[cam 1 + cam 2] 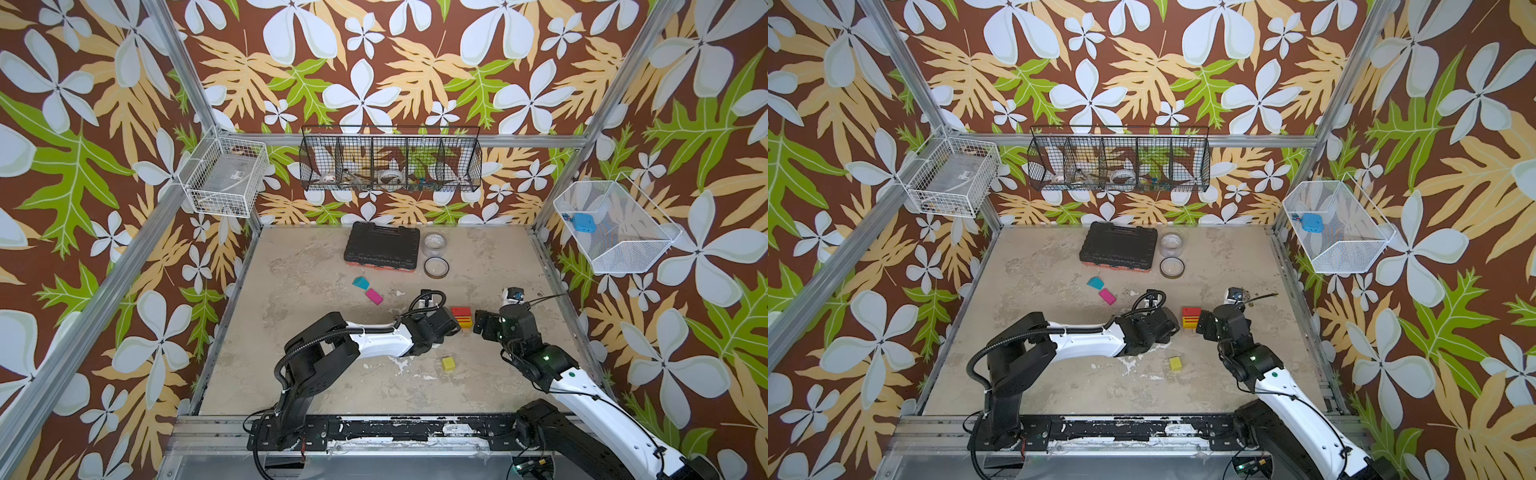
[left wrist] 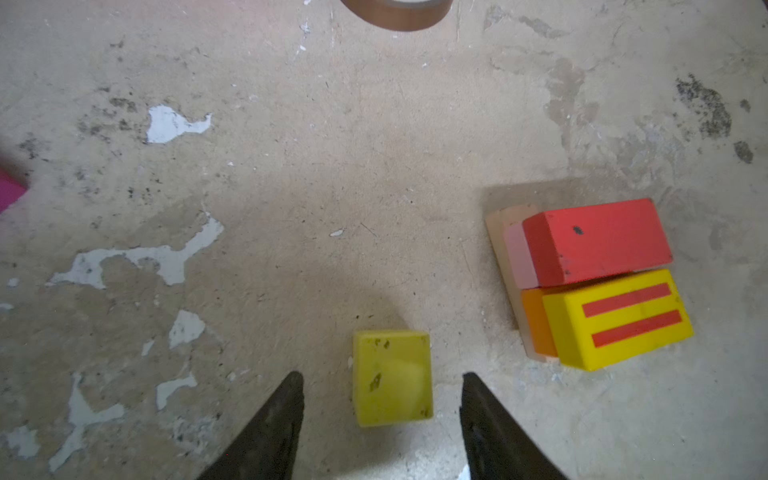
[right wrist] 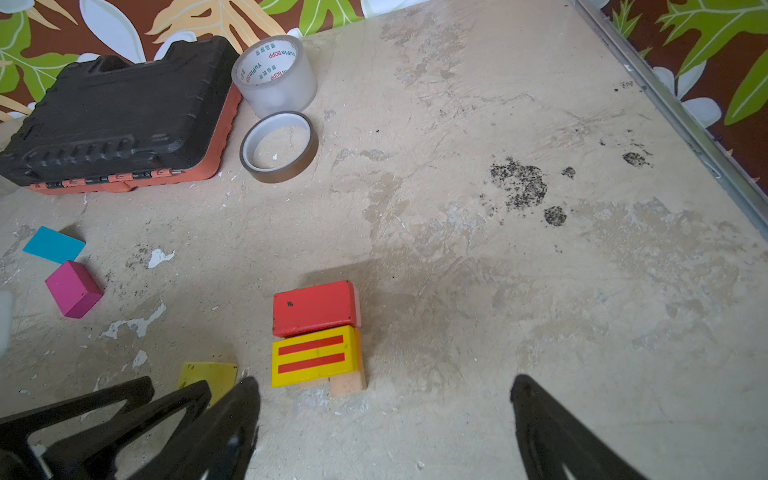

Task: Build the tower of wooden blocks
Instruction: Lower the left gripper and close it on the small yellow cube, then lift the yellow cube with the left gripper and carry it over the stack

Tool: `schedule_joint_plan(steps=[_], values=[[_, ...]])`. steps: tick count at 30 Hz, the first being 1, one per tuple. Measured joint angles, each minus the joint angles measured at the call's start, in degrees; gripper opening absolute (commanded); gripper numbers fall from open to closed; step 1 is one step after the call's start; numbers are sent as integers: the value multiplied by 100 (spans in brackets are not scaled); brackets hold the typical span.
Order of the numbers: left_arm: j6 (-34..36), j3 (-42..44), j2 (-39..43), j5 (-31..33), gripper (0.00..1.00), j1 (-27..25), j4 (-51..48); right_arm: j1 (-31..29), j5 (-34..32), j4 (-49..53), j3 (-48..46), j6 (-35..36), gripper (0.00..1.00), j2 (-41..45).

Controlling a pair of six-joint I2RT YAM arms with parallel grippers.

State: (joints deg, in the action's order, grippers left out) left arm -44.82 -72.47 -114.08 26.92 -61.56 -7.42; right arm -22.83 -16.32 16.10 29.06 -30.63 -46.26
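Your tower point(image 1: 461, 318) stands just right of centre on the table point(image 1: 291, 374) in both top views, between the heads of the two arms. The left wrist view shows you its layers. A red block point(image 2: 598, 241) and a striped block point(image 2: 619, 318) lie side by side on top, touching. A pink block point(image 2: 519, 257) sits under the red and an orange block point(image 2: 536, 322) under the striped. A plain wood base point(image 2: 496, 232) shows at the edge beneath them.

Your left gripper point(image 2: 382, 374) is released. Its dark fingers point(image 2: 270, 428) stand apart, one on each side of the cube point(image 2: 392, 378). Bare table shows between each finger and the cube, so nothing is grasped. In both top views that cube lies below the tower, near the lower middle of the table.

Your right gripper point(image 3: 385, 379) is released too, spread wide with only table between its tips. The right wrist view shows the tower just ahead of it.

The wedge point(image 1: 360, 283) and the magenta block point(image 1: 374, 296) lie just beside each other, up and to the left of the tower and well apart from it. At the top middle of the table you have the case point(image 1: 380, 245), with the tape rolls point(image 1: 435, 243) just to its right.
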Motion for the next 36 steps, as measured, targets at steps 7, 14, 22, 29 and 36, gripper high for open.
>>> schedule_joint_plan(steps=[7, 14, 22, 29, 36], values=[[-9, -450, -553, 0, 45, 0, -236, 0, -17, 13, 31, 0, 96, 120], [-46, -678, -717, 114, 39, -9, -439, 0, 0, 13, 31, 0, 97, 205], [-129, -815, -772, 315, 15, -11, -737, 0, 24, 55, 63, 0, 97, 168], [-638, -999, -376, 627, 0, -9, -1458, 0, -2, 68, 61, 0, 97, 203], [-1899, -1910, -90, 1585, 0, -57, -3246, 0, -57, 70, 52, -2, 98, 236]])
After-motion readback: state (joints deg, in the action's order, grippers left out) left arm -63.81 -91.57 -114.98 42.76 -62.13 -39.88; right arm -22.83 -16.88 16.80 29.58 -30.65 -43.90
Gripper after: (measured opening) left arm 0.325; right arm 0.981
